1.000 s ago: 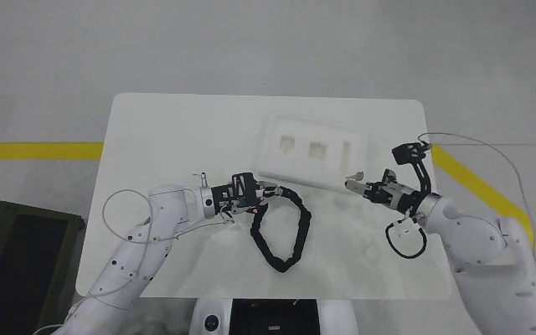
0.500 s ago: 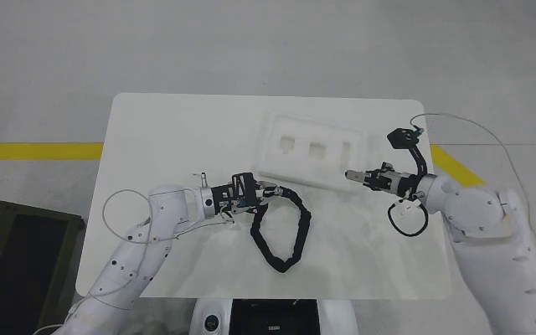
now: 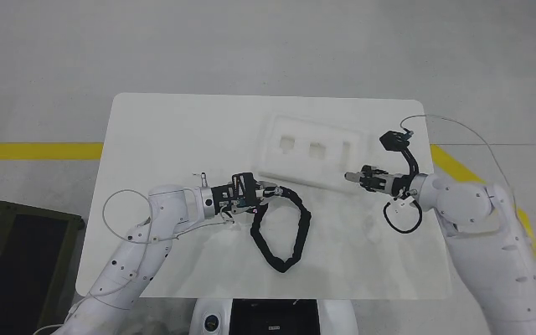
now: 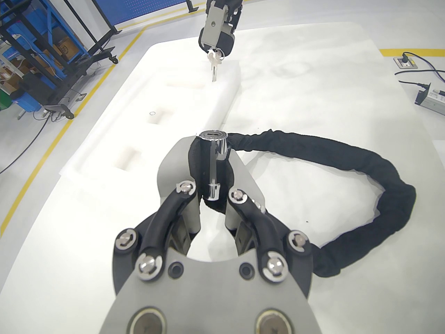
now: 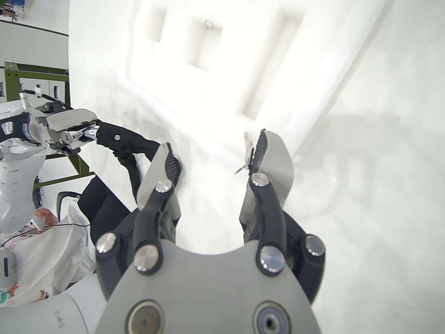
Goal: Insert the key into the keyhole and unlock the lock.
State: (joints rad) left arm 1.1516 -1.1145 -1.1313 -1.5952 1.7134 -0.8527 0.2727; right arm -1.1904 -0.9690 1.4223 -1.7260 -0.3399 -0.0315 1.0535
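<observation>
White table (image 3: pixel 167 151), foam tray (image 3: pixel 297 167) on its far half. The lock (image 4: pixel 399 196) is a black-sleeved chain looped just beside the tray. Its chrome barrel, keyhole (image 4: pixel 212 135) facing out, is clamped in the left gripper (image 4: pixel 210 161). The right gripper (image 5: pixel 213 140) hovers at the tray's right end with its fingers spread and the small silver key (image 4: pixel 213 64) against 1 pad. Since 1 second ago the right arm swung level; the lock hasn't budged.
</observation>
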